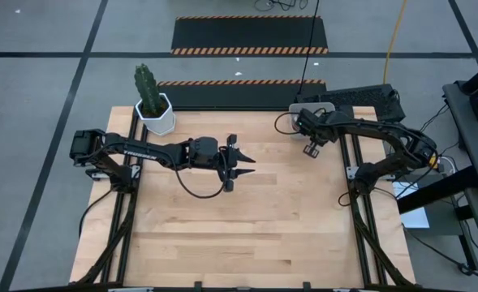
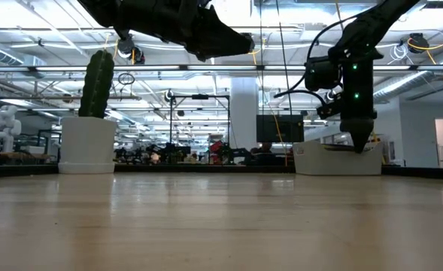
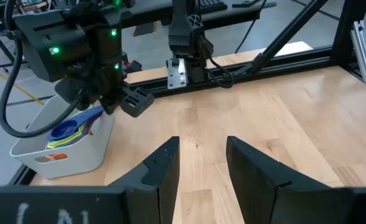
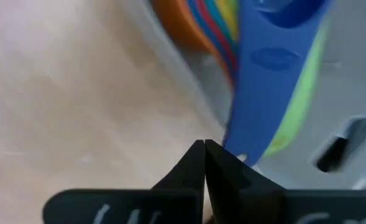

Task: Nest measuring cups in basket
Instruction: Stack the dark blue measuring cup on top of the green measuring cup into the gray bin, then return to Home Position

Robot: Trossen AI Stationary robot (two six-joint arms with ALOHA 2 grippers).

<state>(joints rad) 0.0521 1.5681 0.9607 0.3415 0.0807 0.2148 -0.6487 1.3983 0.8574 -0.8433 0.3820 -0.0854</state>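
Note:
The light grey basket (image 3: 71,155) stands at the table's far right (image 1: 293,106), holding several nested measuring cups (image 3: 68,132) in blue, yellow, green, orange and red. Their handles fan toward its rim; the dark blue handle (image 4: 269,74) lies uppermost over a green one (image 4: 301,106). My right gripper (image 4: 204,149) is shut and points steeply down at the basket's rim (image 2: 359,144), right beside the blue handle's free end. Over the table's middle my left gripper (image 1: 243,166) hangs open and holds nothing (image 3: 201,149). My right gripper has its shut fingertips (image 4: 195,155) at the basket's rim (image 4: 189,81), next to the free end of the dark blue handle (image 4: 240,152). It comes from above, pointing down. Whether the tips touch the rim or the handle, I cannot tell.
A white hexagonal pot with a cactus (image 1: 156,113) stands at the table's far left (image 2: 87,143). Bare wooden tabletop (image 1: 247,235) spreads over the middle and near side. Black frame rails (image 1: 360,203) run along both side edges.

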